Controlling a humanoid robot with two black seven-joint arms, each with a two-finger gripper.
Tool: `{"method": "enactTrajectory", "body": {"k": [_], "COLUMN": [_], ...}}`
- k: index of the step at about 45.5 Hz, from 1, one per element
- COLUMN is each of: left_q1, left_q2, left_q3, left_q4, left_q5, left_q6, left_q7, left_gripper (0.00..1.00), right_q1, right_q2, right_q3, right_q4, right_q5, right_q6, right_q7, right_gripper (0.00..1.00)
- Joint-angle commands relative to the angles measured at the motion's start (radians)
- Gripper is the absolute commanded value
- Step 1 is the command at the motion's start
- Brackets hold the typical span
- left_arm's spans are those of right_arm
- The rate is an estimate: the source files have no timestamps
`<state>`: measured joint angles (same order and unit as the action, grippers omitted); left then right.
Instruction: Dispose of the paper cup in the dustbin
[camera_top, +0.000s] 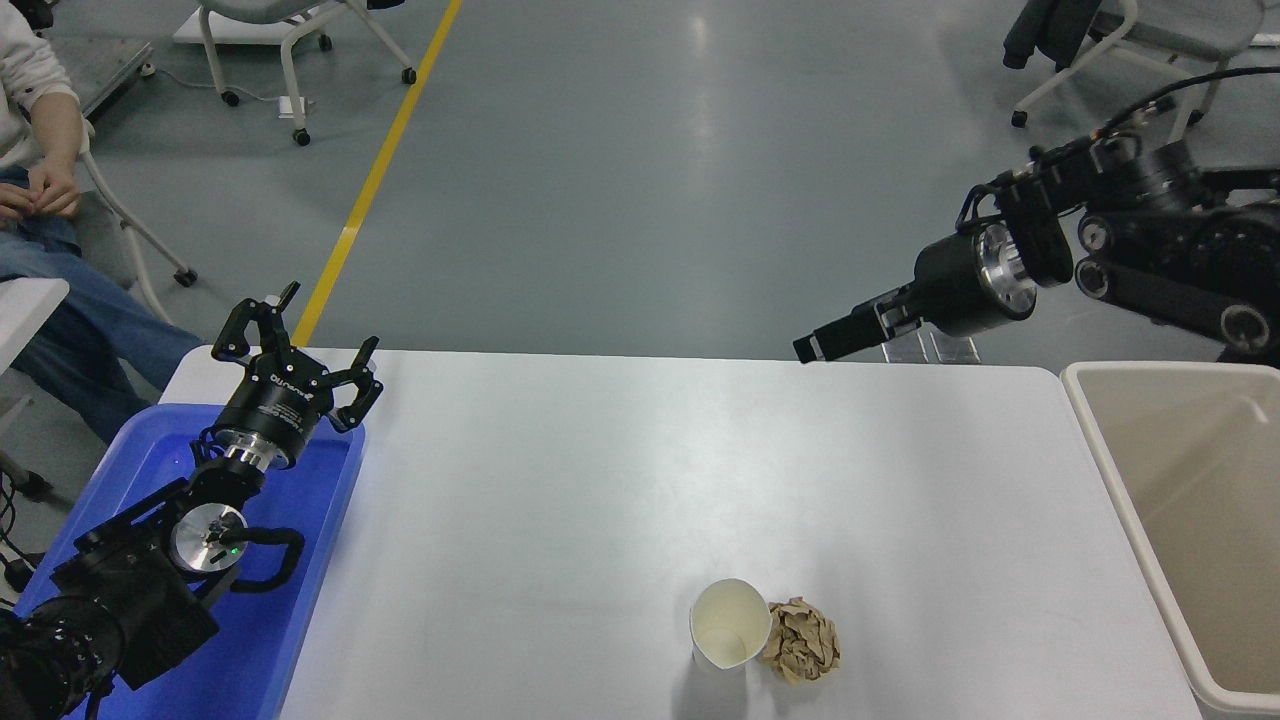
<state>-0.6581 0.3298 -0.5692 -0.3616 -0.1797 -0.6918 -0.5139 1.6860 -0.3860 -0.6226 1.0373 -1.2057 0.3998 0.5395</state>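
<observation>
paper cup (730, 625) upright, plain white, cream inside, touching brown paper ball (800, 641); right gripper (812, 347) above table's far edge, fingers look closed, holding nothing

paper cup (730, 625): smooth matt paper | brown ball (801, 641): crumpled paper | dustbin (1100, 438): smooth plastic
</observation>
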Motion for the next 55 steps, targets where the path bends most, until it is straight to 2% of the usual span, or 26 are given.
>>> {"method": "enactTrajectory", "body": {"k": [1, 7, 31, 55], "left_q1": [0.000, 0.000, 0.000, 0.000], "left_q2": [0.000, 0.000, 0.000, 0.000], "left_q3": [0.000, 0.000, 0.000, 0.000], "left_q4": [0.000, 0.000, 0.000, 0.000], "left_q5": [0.000, 0.000, 0.000, 0.000], "left_q6": [0.000, 0.000, 0.000, 0.000], "left_q7": [0.000, 0.000, 0.000, 0.000], "left_gripper": [1.00, 1.00, 1.00, 1.00], "right_q1": [-0.011, -0.035, -0.123, -0.204], "right_q2": [0.193, 0.254, 0.341, 0.371], "right_q3": [-0.091, -0.127, -0.177, -0.175], "right_q4": [-0.017, -0.037, -0.042, -0.134], "right_q5": [-0.048, -0.049, -0.100, -0.098], "right_q6": [0.007, 0.005, 0.005, -0.002], "right_q7": [0.000, 0.000, 0.000, 0.000], "right_gripper": [0.99, 0.99, 0.99, 0.99]}}
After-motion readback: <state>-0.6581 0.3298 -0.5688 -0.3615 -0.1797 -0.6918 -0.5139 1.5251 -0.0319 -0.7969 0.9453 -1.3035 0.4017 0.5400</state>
